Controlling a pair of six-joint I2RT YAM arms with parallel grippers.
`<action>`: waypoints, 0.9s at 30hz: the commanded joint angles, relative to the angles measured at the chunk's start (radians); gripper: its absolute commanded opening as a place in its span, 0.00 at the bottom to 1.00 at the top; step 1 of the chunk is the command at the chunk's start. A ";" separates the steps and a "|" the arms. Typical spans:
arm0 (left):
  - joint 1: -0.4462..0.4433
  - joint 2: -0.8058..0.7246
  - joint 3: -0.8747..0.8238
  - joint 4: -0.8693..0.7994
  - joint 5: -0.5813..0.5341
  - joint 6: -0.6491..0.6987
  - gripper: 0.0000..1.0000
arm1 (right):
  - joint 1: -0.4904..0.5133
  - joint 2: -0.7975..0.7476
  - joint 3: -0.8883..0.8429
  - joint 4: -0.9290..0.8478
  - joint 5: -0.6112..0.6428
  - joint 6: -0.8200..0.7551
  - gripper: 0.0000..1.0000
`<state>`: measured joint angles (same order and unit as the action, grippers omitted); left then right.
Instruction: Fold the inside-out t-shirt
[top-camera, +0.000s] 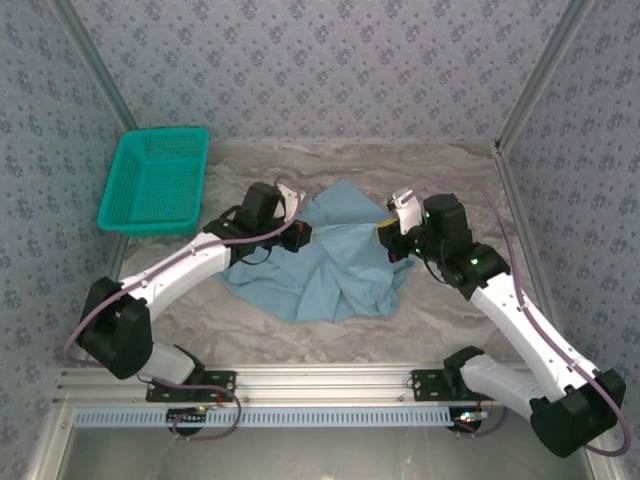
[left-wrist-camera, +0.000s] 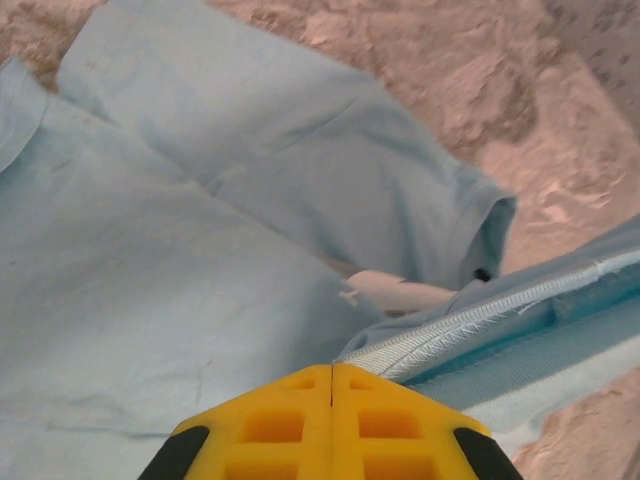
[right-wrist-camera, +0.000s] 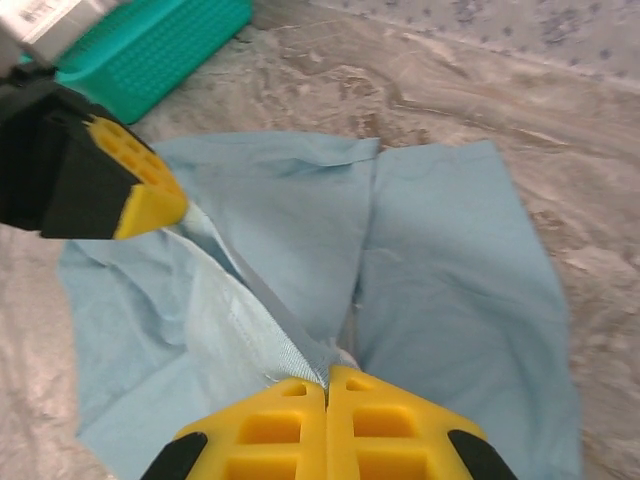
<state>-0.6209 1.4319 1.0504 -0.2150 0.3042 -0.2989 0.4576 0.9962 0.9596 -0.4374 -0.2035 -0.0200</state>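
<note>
The inside-out t-shirt (top-camera: 325, 268) lies crumpled, light blue, in the middle of the marble table. My left gripper (top-camera: 303, 238) is at its left side and my right gripper (top-camera: 388, 236) at its right. In the left wrist view the yellow jaws of the left gripper (left-wrist-camera: 332, 368) are shut on the stitched hem (left-wrist-camera: 480, 318), which runs off to the right past a small white tag (left-wrist-camera: 400, 293). My right gripper (right-wrist-camera: 327, 380) is shut on the same hem (right-wrist-camera: 250, 300), which stretches up to the left gripper's yellow fingers (right-wrist-camera: 135, 185).
A teal mesh basket (top-camera: 155, 182) stands at the back left of the table, tilted against the wall, and its corner (right-wrist-camera: 150, 45) shows in the right wrist view. Bare marble table (top-camera: 450, 300) surrounds the shirt. Patterned walls close the back and sides.
</note>
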 joint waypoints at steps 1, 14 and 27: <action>0.015 -0.072 -0.021 0.125 0.039 -0.098 0.00 | 0.027 0.015 0.084 -0.150 0.210 -0.075 0.00; -0.028 -0.144 0.045 0.131 -0.119 -0.139 0.00 | 0.098 0.042 0.290 -0.250 0.591 -0.228 0.00; -0.070 -0.095 0.015 0.067 -0.111 -0.018 0.20 | 0.027 0.025 0.280 -0.305 0.240 -0.149 0.00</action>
<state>-0.6922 1.3319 1.0748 -0.1127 0.2157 -0.3645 0.4973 1.0447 1.2293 -0.6861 0.1223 -0.2104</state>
